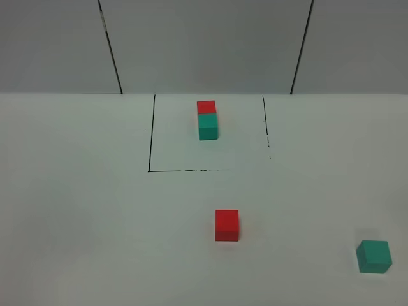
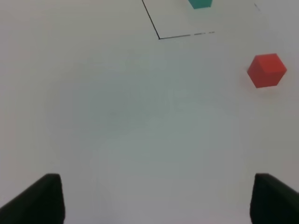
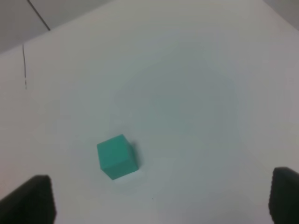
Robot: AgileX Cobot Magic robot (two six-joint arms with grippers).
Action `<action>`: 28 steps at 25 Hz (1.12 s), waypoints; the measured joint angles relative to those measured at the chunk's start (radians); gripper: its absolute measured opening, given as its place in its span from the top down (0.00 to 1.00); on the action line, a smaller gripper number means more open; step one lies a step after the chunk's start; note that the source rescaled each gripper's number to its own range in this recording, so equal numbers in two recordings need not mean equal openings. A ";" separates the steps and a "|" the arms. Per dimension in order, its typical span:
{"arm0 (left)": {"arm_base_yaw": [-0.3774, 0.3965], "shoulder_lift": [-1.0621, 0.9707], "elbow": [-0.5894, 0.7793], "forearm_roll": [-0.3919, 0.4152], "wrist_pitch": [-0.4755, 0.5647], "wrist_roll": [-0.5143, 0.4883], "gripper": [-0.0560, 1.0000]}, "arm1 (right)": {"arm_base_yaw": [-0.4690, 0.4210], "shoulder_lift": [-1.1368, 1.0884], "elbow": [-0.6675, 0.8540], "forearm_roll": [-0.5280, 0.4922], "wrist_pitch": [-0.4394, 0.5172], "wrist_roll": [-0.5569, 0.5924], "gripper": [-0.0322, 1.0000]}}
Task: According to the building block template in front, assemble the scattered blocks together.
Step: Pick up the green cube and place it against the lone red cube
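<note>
The template is a red cube (image 1: 206,106) joined to a teal cube (image 1: 208,125) inside a thin black square outline (image 1: 150,140) at the back of the white table. A loose red cube (image 1: 227,225) sits in front of the outline, also in the left wrist view (image 2: 266,70). A loose teal cube (image 1: 373,256) sits at the front right, also in the right wrist view (image 3: 117,156). Neither gripper shows in the exterior high view. The left gripper (image 2: 154,198) is open and empty, away from the red cube. The right gripper (image 3: 161,200) is open and empty, above the table near the teal cube.
The white table (image 1: 83,210) meets a grey panelled wall (image 1: 204,44) at the back. The teal template cube's edge (image 2: 201,3) and the outline's corner (image 2: 160,37) show in the left wrist view.
</note>
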 joint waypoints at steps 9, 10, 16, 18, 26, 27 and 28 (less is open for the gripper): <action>0.000 -0.004 0.000 -0.005 0.001 0.008 0.37 | 0.000 0.000 0.000 0.000 0.000 0.000 0.17; 0.000 -0.004 0.000 -0.005 0.001 0.008 0.37 | 0.000 0.000 0.000 0.000 0.000 0.000 0.17; 0.000 -0.004 0.000 -0.006 0.001 0.007 0.37 | 0.000 0.000 0.000 0.000 0.000 0.000 0.17; 0.000 -0.004 0.000 -0.006 0.001 0.007 0.38 | 0.000 0.000 0.000 0.000 0.000 0.000 0.17; 0.000 -0.004 0.000 -0.006 0.001 0.008 0.38 | 0.000 0.000 0.000 0.000 0.000 0.000 0.17; 0.000 -0.004 0.000 -0.006 0.001 0.008 0.38 | 0.000 0.000 0.000 0.000 0.000 0.000 0.17; 0.000 -0.004 0.000 -0.006 0.001 0.008 0.38 | 0.000 0.000 0.000 0.000 0.000 0.000 0.17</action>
